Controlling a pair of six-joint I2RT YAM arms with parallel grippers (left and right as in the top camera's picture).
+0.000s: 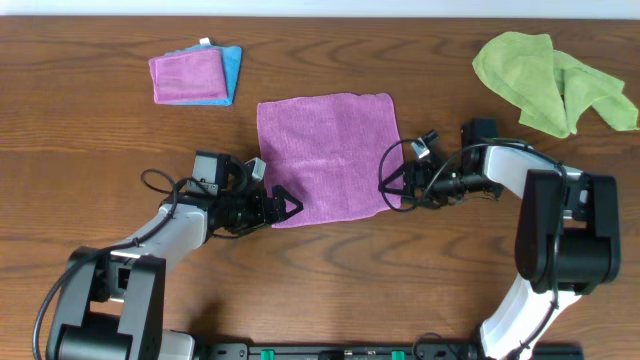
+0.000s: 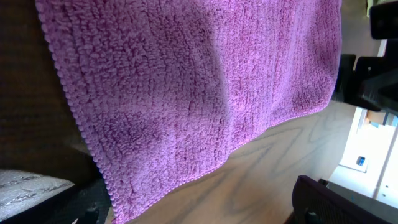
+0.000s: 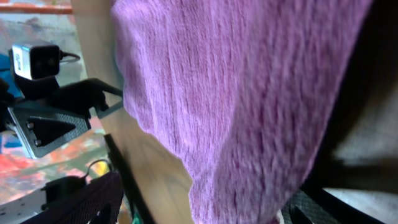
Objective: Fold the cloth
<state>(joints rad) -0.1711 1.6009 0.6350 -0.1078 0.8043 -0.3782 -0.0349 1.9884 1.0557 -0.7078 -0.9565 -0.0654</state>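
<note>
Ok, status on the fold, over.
Left gripper open at near-left corner of cloth. Right gripper open at near-right corner. Cloth flat, unfolded. Green cloth, folded stack well clear.

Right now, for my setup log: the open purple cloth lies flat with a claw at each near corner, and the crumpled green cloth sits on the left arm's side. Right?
Not quite: the overhead view shows the green cloth on the right arm's side. The rest holds: the open purple cloth lies flat, with the left claw and the right claw at its near corners.

The cloth (image 3: 249, 93) is sharp in the overhead view — top edge visible.
</note>
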